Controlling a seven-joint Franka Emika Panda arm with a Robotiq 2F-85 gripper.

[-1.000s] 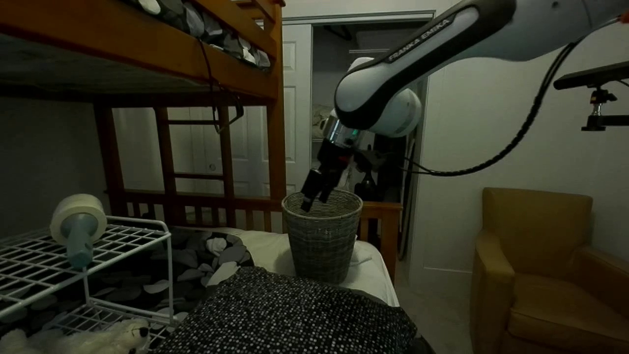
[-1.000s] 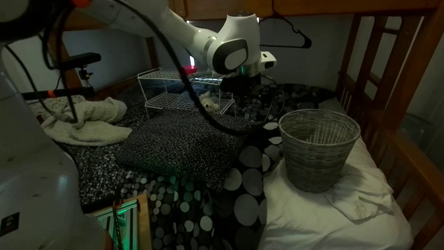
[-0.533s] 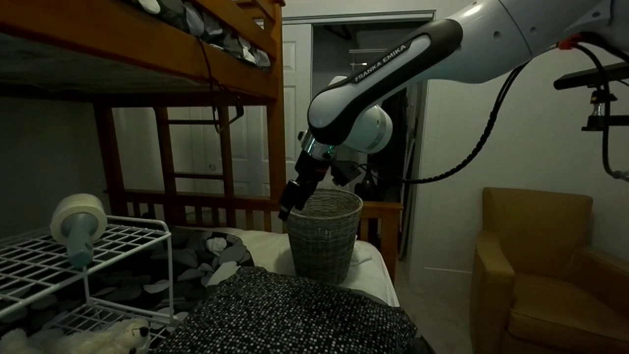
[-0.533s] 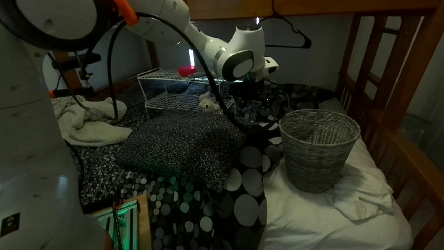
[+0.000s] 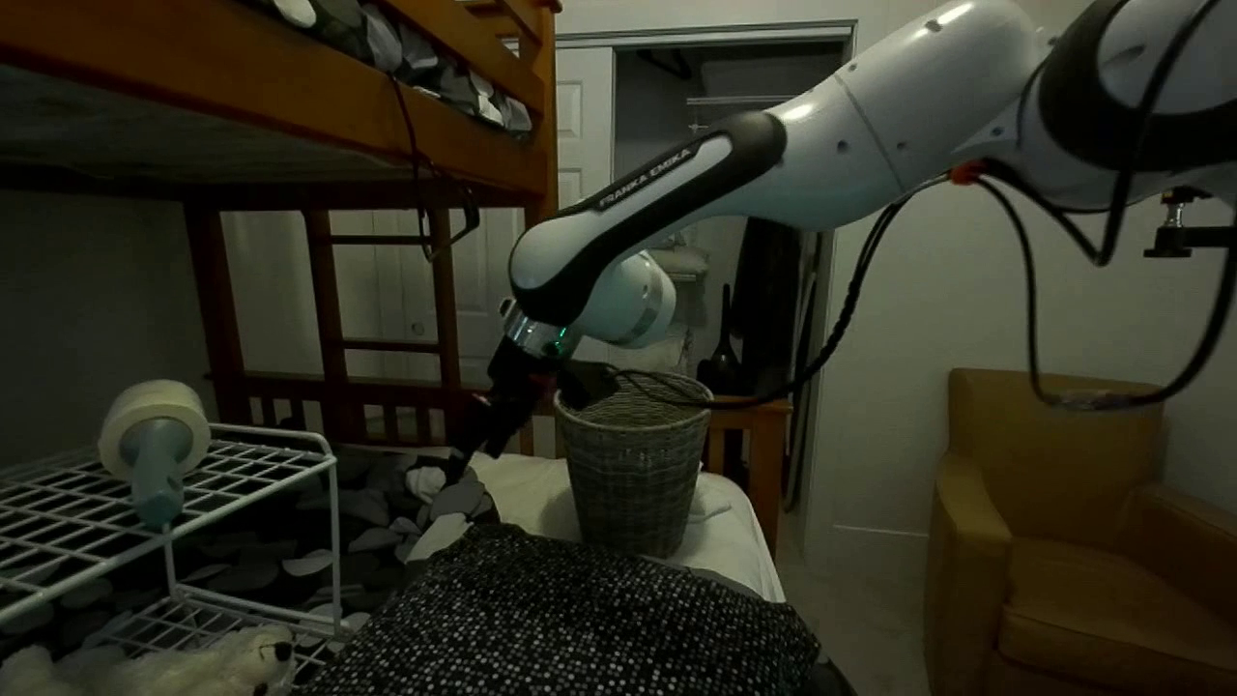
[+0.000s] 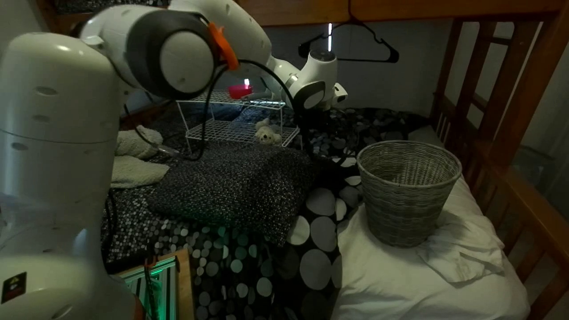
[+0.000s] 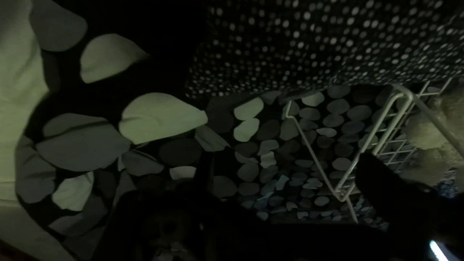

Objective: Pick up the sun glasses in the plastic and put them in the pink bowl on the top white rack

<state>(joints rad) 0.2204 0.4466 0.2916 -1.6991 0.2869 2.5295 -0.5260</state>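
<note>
The pink bowl (image 6: 240, 91) stands on the top shelf of the white wire rack (image 6: 186, 97), seen in an exterior view. The rack also shows in an exterior view (image 5: 330, 454) and at the right of the wrist view (image 7: 377, 139). My gripper (image 5: 474, 462) is above the dark patterned bed cover, between the rack and the wicker basket. In the wrist view the gripper (image 7: 286, 159) has its dark fingers wide apart with nothing visible between them. I cannot make out sunglasses or their plastic in any view.
A lint roller (image 5: 159, 449) lies on the rack's top shelf and a white plush bear (image 5: 246, 657) on the lower shelf. A tall wicker basket (image 6: 406, 209) stands on the bed. A dotted black cushion (image 6: 240, 186) lies before the rack. A hanger (image 6: 369, 55) hangs from the upper bunk.
In an exterior view my gripper has moved left and down, from over the basket to beside it above the bed cover. The arm has stretched further out. The objects have not moved.
</note>
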